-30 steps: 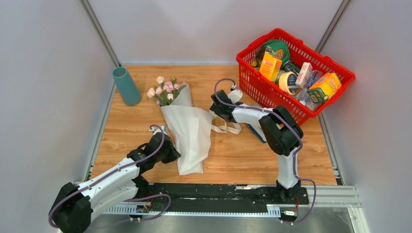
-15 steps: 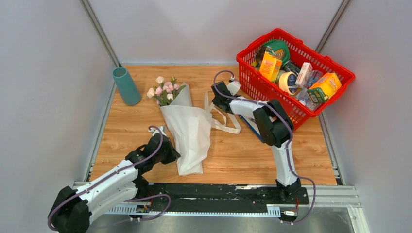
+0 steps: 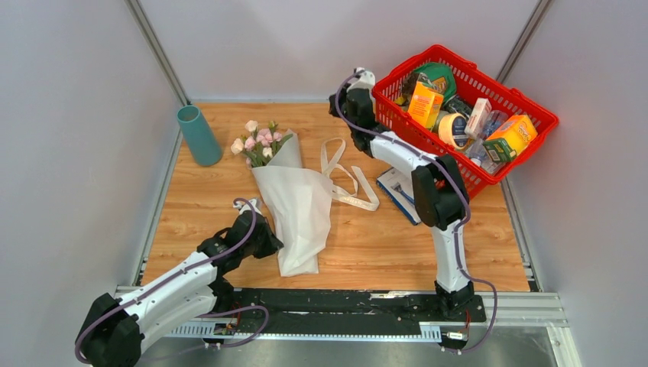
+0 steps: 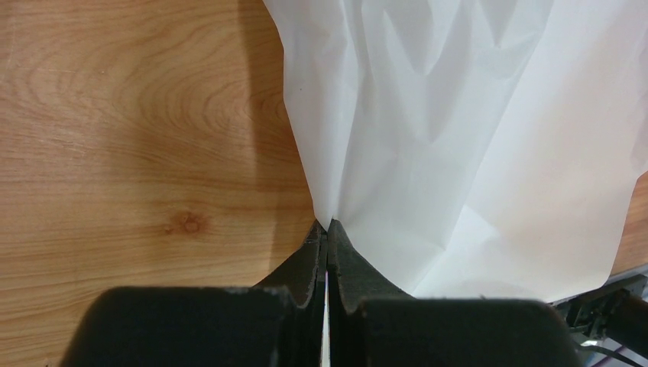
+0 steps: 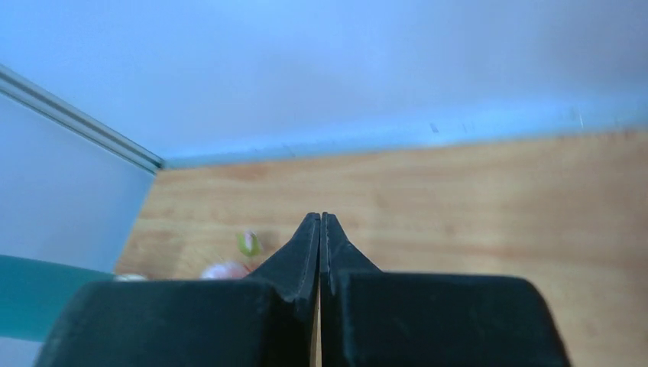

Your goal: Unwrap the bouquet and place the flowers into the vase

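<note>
The bouquet lies mid-table, its white paper [image 3: 296, 206] still wrapped around the stems and the flowers [image 3: 260, 141] pointing at the back. The teal vase [image 3: 199, 135] stands upright at the back left. My left gripper [image 3: 271, 243] is shut on the paper's left edge, and the pinch shows clearly in the left wrist view [image 4: 328, 223]. The cream ribbon [image 3: 348, 183] lies loose in loops right of the paper. My right gripper [image 3: 340, 103] is raised by the basket's left corner. It is shut [image 5: 321, 216] with nothing seen between its jaws. Below it appear a rosebud [image 5: 244, 243] and the vase [image 5: 46, 298].
A red basket [image 3: 497, 82] full of packets and tape rolls stands at the back right. A flat blue and white item [image 3: 393, 187] lies under the right forearm. Grey walls close in the table at the left, back and right.
My right gripper has shut and risen from the ribbon by the paper toward the back, beside the basket. The ribbon was drawn out into longer loops. The left arm has not moved.
</note>
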Motion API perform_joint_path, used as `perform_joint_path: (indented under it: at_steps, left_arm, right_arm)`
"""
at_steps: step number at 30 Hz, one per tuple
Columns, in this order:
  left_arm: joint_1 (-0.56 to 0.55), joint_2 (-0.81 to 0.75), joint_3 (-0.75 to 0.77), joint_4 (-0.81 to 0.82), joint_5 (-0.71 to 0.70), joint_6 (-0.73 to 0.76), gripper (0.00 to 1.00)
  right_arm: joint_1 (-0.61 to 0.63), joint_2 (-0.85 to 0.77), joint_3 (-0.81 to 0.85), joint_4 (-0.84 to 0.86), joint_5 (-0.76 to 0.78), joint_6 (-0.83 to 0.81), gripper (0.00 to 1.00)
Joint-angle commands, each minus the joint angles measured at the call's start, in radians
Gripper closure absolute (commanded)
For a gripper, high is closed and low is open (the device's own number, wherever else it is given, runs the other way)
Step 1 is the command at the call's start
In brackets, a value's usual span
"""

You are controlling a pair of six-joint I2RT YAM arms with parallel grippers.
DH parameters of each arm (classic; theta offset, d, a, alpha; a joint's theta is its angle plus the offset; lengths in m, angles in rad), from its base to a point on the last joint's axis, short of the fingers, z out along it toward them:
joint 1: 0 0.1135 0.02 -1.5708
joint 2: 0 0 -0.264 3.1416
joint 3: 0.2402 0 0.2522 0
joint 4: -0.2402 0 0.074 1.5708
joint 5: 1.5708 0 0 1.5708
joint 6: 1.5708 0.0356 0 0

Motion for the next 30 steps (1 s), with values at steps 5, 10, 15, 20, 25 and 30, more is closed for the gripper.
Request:
perform_joint_path:
  at_steps: [5,10,15,20,25,30]
  left_arm:
    - [-0.004,-0.004,0.046,-0.030,-0.037,0.012,1.00]
    - [-0.004,-0.026,0.049,-0.054,-0.055,0.020,1.00]
    - [-0.004,-0.055,0.061,-0.099,-0.089,0.009,1.00]
    - [-0.004,-0.060,0.060,-0.117,-0.099,0.001,1.00]
    - [-0.004,-0.072,0.055,-0.128,-0.099,-0.005,1.00]
    - [-0.004,-0.096,0.047,-0.135,-0.106,-0.008,1.00]
  right_arm:
    - [0.008,-0.211,-0.013,-0.223,-0.091,0.008,0.63]
    - [0.027,-0.371,-0.273,-0.353,-0.053,0.253,0.39]
    - [0.037,-0.472,-0.434,-0.433,-0.091,0.516,0.23]
    - [0.052,-0.466,-0.477,-0.575,-0.160,0.708,0.21]
    - [0.086,-0.411,-0.491,-0.597,-0.177,0.788,0.21]
    - [0.101,-0.342,-0.485,-0.599,-0.271,0.875,0.21]
